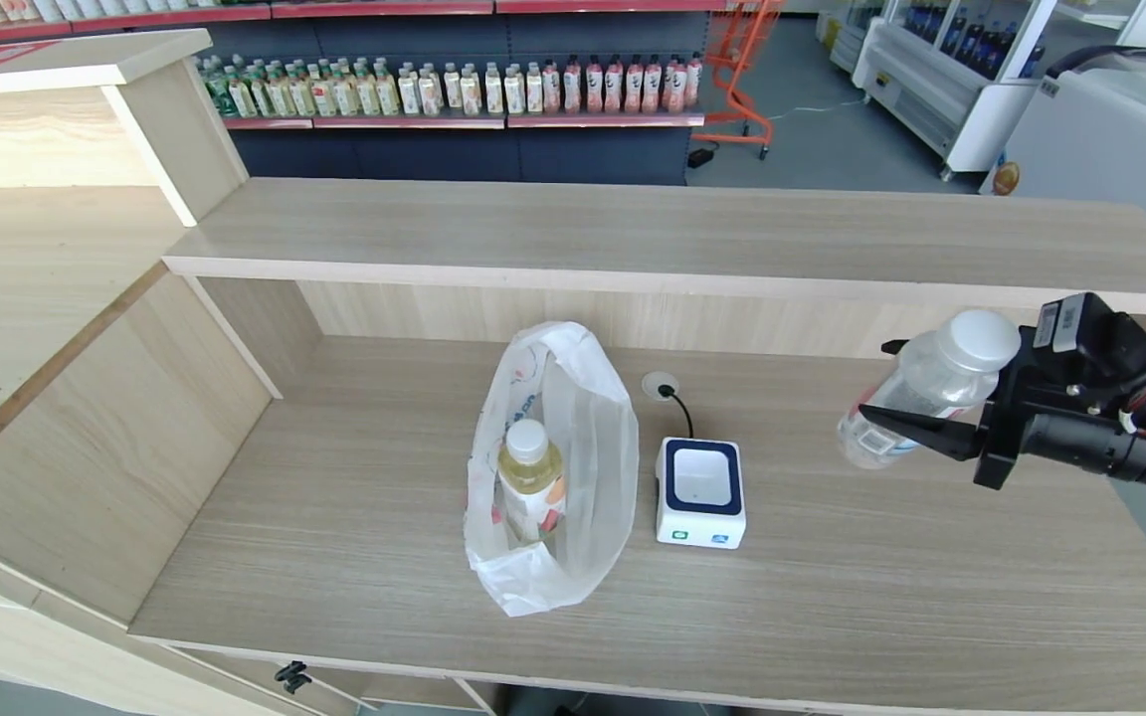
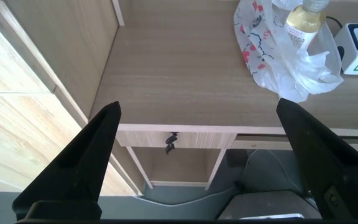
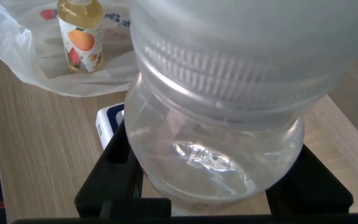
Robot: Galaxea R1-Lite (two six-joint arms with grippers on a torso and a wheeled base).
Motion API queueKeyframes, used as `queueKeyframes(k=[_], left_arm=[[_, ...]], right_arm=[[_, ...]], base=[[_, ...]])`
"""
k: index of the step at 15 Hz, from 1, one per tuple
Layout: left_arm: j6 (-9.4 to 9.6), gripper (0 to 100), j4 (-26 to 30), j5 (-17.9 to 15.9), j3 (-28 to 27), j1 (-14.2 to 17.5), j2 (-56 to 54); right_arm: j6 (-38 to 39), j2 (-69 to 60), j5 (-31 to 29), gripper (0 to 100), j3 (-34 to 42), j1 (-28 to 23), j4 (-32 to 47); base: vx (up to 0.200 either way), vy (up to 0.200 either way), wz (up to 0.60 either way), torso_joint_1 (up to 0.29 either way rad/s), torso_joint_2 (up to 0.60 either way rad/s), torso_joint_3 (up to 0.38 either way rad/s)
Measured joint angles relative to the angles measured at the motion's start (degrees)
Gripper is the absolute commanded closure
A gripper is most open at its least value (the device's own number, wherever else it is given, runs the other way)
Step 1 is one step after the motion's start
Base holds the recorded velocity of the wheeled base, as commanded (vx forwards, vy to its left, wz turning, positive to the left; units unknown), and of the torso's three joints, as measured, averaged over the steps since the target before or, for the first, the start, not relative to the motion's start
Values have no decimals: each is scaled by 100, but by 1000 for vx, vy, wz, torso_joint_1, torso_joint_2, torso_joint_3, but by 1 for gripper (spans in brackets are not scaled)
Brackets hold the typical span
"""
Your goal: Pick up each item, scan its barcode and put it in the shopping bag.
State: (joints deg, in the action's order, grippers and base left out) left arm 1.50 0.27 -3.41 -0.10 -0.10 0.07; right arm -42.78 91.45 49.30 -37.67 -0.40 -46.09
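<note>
A: Where do we log the clear bottle (image 1: 931, 383)?

B: In the air over the desk's (image 1: 832, 597) right side. The right end effector (image 1: 876, 380) is clamped across its body. It's tilted, with the white cap (image 1: 978, 340) up toward the arm and the base pointing down and left.

A: Scanner?

B: The scanner (image 1: 700, 491) sits on the desk well apart from the bottle, on its left, with the window facing up. It's just beside the shopping bag (image 1: 601, 438). 1 juice bottle (image 1: 530, 475) stands inside the bag.

A: So we call the step the scan?

B: We judge so: 1 item is bagged and this one is lifted but not yet over the window. To do it well, we'd carry the bottle left and lower it over the glass. Then we'd roll the wrist so the small white label (image 1: 876, 438) near the base faces down. It's probably the barcode, but it's too small to confirm.

A: Risks?

B: It's smooth, round plastic, so we think it could twist in the grip. The wall looks thin, so squeezing harder may buckle it. We'd also keep the path clear of the bag's rim.

A: Left end effector (image 2: 194, 162)?

B: It's spread wide and holding nothing. It hangs off the desk's near edge, on the bag's side.
</note>
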Motion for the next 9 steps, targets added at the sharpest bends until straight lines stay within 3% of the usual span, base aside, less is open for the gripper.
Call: queueKeyframes(k=[5,9], left_arm=[[-2,0,-2,-2,0,0,0],[0,0,-2,0,0,0,0]], right_arm=[[-624,796,631,100,-371,360,-232],[-1725,1340,976,100,-483,524,-235]], base=[[0,0,0,0,0,0],[0,0,0,0,0,0]])
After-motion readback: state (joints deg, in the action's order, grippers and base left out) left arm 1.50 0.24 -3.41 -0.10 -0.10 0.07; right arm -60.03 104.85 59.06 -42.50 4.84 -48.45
